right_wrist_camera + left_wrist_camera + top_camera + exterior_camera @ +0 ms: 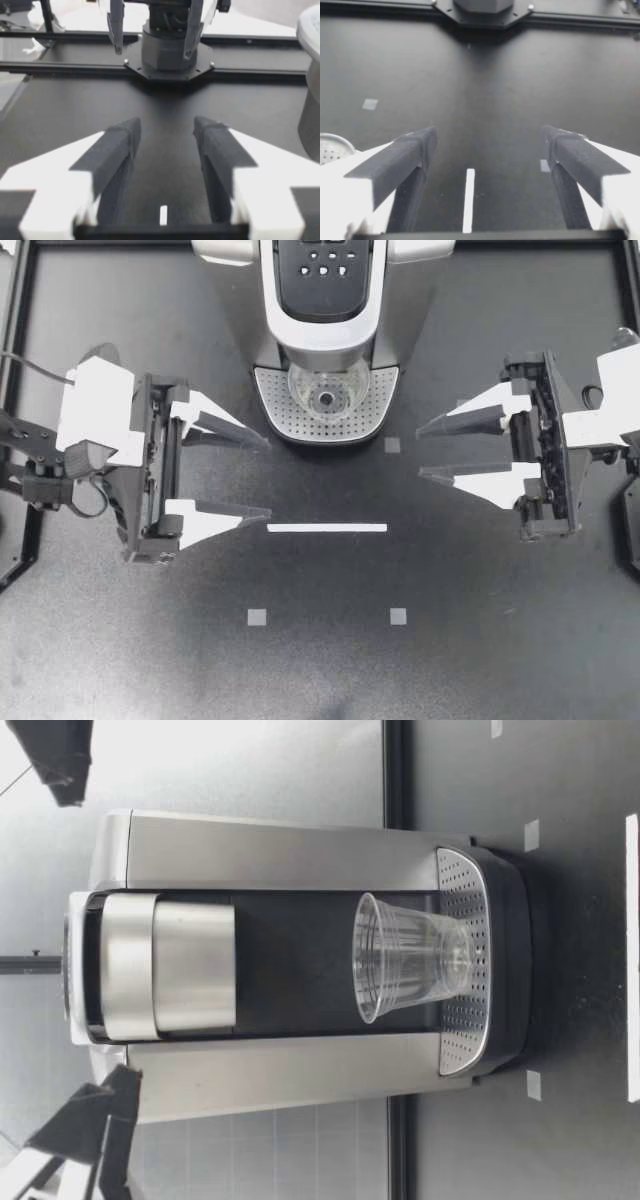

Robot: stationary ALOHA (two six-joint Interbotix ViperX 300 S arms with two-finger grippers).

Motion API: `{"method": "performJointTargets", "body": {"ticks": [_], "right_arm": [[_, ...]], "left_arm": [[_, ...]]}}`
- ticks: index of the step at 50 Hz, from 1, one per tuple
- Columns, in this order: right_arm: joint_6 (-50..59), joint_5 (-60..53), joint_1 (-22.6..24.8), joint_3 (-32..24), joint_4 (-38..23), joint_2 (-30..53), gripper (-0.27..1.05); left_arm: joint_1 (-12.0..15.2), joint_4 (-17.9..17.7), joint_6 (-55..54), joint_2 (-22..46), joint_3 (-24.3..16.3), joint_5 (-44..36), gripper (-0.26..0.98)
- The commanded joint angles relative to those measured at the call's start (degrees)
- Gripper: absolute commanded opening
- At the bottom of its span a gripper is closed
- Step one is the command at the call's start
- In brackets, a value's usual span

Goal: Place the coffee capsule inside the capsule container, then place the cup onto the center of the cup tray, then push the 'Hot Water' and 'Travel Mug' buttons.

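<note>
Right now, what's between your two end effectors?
Top view: bare table between left end effector and right end effector, save one grey tape square and the white strip.

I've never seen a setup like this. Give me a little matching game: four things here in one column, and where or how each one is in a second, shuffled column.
1. clear cup
2. cup tray
3. white strip
4. button panel

A. silver, full of small holes
B. flat on the black table, in front of the machine
C. dark, on top of the machine
D. upright on the tray

Pairs: 1-D, 2-A, 3-B, 4-C.
</note>
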Motion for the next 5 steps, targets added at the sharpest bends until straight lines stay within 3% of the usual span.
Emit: {"method": "performJointTargets", "body": {"ticks": [1,5], "right_arm": [[0.1,-1.2,0.4,-0.4,0.1,-0.6,0.53],[0.1,-1.4,0.4,-0.2,0.1,-0.6,0.53]], "left_arm": [[0.2,0.1,0.0,-0.7,-0.6,-0.5,0.76],[0.2,0.1,0.0,-0.6,-0.5,-0.6,0.76]]}}
